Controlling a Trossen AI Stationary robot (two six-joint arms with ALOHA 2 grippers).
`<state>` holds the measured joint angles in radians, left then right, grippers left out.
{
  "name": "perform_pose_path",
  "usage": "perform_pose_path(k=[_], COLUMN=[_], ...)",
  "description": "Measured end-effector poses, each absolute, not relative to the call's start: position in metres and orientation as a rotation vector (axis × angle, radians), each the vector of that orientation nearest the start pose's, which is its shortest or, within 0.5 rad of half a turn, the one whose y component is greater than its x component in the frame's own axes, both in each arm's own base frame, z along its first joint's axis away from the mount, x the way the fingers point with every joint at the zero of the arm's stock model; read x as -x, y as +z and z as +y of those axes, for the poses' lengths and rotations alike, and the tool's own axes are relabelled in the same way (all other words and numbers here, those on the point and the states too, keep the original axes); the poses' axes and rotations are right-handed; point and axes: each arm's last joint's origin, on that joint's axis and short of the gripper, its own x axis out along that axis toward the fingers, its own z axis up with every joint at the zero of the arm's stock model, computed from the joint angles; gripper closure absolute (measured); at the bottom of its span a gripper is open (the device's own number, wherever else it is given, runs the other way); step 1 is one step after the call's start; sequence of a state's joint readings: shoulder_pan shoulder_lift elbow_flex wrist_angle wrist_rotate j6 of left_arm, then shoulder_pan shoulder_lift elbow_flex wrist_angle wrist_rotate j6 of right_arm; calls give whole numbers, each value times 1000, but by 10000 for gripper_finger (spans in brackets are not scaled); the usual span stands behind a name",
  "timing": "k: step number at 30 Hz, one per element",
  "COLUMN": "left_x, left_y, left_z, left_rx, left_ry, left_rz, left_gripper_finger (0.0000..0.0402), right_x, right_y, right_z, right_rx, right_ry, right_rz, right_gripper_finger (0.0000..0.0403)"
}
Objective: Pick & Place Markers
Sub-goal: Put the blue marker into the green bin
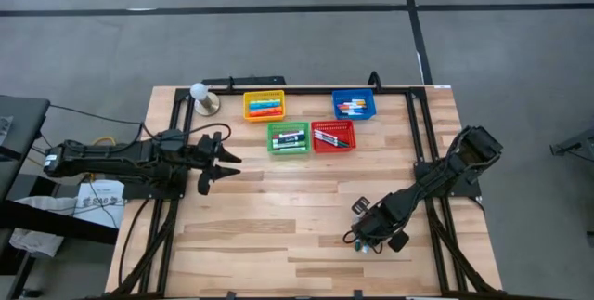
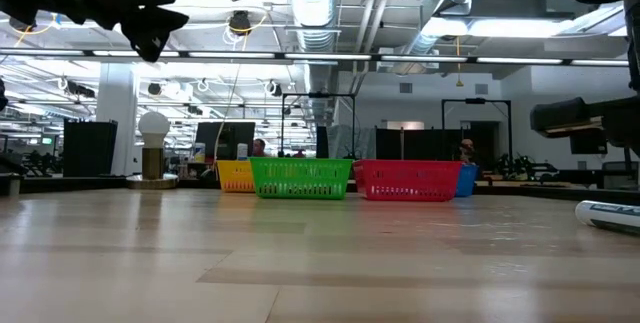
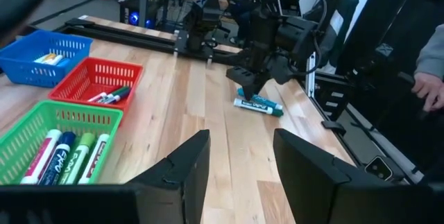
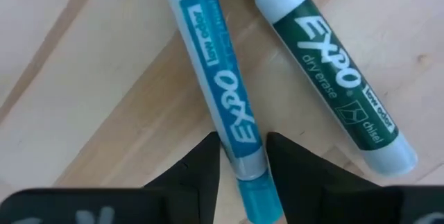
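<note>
Near the table's right front edge, our right gripper (image 4: 243, 158) straddles the light-blue Expo marker (image 4: 218, 78) with narrow, unclosed fingers, so we should centre and avoid the green marker (image 4: 333, 71) just beside it, while the left gripper (image 1: 215, 158) waits half-open.

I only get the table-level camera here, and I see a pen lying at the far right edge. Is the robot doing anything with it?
Observer: Yes. The right gripper is right over it, and there are two markers, not one: a light blue marker and a dark green marker lying side by side.
Operator: Has it grabbed one?
Observer: Its fingers straddle the light blue one near its cap end; I cannot tell if they are pressing it.
Operator: And those baskets, are they empty?
Observer: No. The green basket holds four markers, and the red basket holds a few.
</note>
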<state>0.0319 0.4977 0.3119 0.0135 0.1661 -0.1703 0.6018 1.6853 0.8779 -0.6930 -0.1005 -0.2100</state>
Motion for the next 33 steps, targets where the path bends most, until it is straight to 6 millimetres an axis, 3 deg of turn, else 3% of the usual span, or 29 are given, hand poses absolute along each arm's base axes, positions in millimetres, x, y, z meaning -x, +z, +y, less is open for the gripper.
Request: perform_pose_path(k=[10, 15, 24, 30, 33], left_x=[-135, -136, -137, -135, -134], left_y=[228, 233, 252, 264, 269], left_z=[0, 0, 0, 0, 0], left_rx=[188, 184, 160, 88, 76], left_ry=[-120, -124, -141, -144, -147], left_rz=[166, 123, -79, -208, -264], left_gripper_finger=[243, 243, 243, 243, 243], right_x=[-218, -210, -204, -213, -226], right_y=[135, 139, 186, 230, 254], right_z=[153, 150, 140, 111, 90], right_rx=[525, 442, 346, 176, 66], right_ry=[706, 686, 630, 509, 434], right_rz=[1453, 1561, 1584, 1439, 1282], right_gripper_finger=[350, 349, 349, 349, 349])
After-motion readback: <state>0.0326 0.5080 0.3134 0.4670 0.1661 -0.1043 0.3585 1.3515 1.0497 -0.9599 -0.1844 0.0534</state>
